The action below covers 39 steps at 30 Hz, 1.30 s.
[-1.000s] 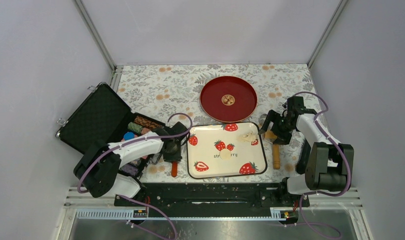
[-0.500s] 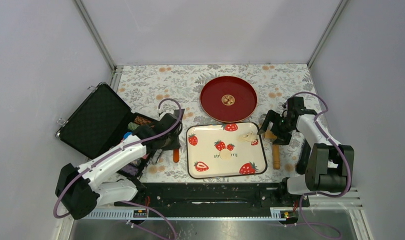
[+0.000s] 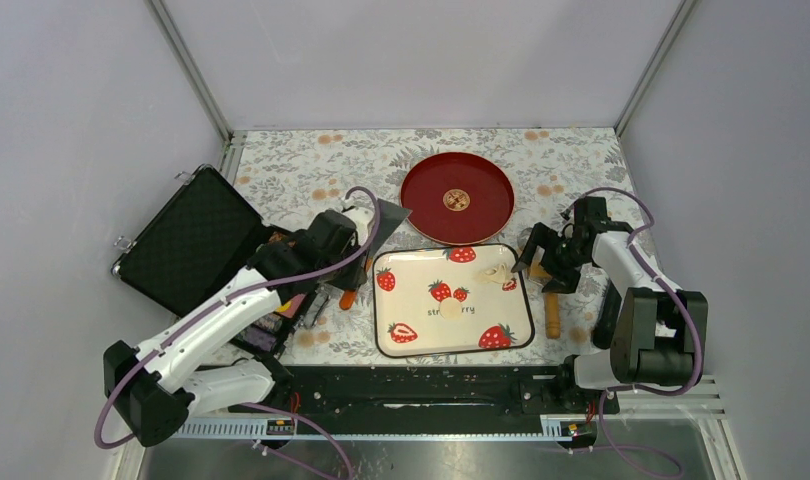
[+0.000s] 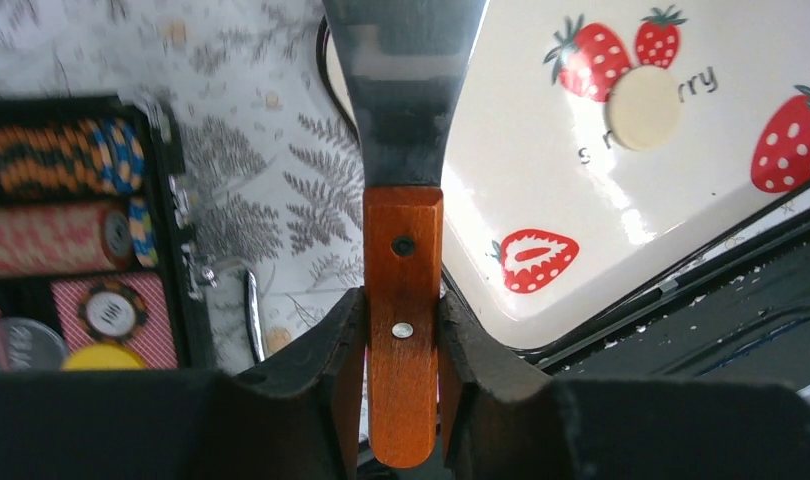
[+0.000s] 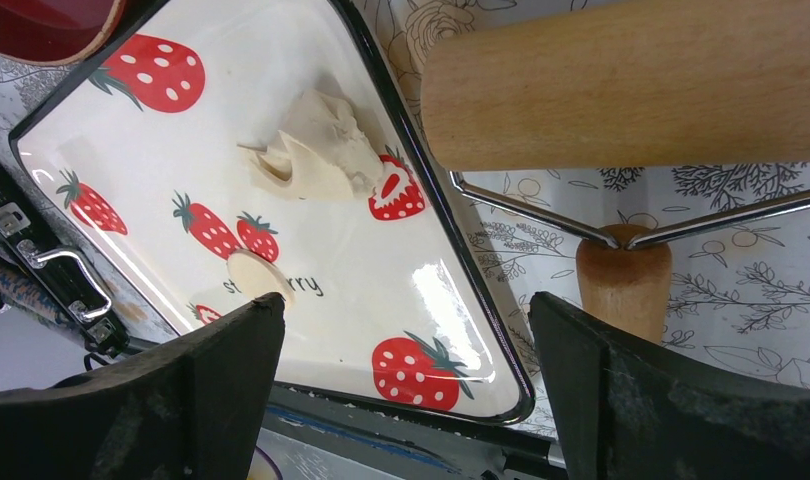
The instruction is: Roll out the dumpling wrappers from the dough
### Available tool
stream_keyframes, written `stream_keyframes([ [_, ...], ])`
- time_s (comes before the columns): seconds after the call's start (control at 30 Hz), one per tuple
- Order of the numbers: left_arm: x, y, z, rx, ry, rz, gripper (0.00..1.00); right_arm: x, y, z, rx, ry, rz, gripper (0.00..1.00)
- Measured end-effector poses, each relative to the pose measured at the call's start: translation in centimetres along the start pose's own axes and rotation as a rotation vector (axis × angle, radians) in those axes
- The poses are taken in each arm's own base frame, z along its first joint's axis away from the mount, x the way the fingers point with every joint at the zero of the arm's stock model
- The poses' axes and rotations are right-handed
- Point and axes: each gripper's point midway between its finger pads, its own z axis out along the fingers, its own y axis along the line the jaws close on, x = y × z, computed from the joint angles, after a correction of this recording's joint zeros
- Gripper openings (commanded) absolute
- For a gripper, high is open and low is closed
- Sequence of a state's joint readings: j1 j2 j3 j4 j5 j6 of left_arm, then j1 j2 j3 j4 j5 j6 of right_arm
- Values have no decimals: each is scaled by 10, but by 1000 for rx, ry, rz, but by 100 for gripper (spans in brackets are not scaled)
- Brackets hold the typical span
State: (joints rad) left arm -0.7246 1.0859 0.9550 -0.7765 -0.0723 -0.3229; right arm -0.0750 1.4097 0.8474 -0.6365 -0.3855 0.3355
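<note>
**Fig. Left fingers (image 4: 326, 365) clamped on the scraper (image 4: 402, 300) handle; right fingers (image 5: 206, 390) spread wide, holding nothing.**
Just ahead of the right fingers lies the roller (image 5: 621, 85). On the tray (image 5: 381, 300), the thin wrapper (image 5: 259, 278) sits at one fingertip, probably limp and easily torn. The dough (image 5: 316, 150) lump lies beyond, seemingly soft and tacky, so it is best lifted from beneath.

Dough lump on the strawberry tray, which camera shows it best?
Right wrist: the dough lump sits close and sharp, its folds visible. Top external shows only a small pale speck; left wrist misses it.
</note>
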Motion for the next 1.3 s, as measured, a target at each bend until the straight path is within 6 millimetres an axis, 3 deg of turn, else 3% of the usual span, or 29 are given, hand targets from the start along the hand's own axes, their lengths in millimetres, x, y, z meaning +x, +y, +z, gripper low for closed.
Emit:
stream_keyframes([
  [0.23, -35, -11, -27, 100, -108, 301, 0, 2, -1, 1, 0, 5, -3, 99],
  [0.37, -41, -12, -41, 131, -134, 461, 0, 2, -1, 1, 0, 6, -3, 99],
  [0.53, -26, -9, -42, 169, -59, 617, 0, 2, -1, 1, 0, 7, -6, 99],
  [0.73, 2, -6, -22, 212, 130, 685, 0, 5, 2, 2, -1, 14, -19, 99],
  [0.9, 14, -7, -7, 229, 214, 669, 0, 25, 27, 3, -26, 53, -123, 93],
  [1.0, 19, -11, -1, 243, 238, 657, 0, 46, 58, 3, -95, 88, -200, 80],
  [1.07, 25, -15, 4, 254, 265, 658, 0, 58, 80, 2, -161, 103, -223, 67],
  [1.17, 36, -21, 15, 267, 312, 655, 0, 69, 117, -1, -294, 105, -233, 40],
  [1.3, 47, -26, 25, 272, 347, 641, 0, 79, 154, 0, -422, 112, -193, 18],
])
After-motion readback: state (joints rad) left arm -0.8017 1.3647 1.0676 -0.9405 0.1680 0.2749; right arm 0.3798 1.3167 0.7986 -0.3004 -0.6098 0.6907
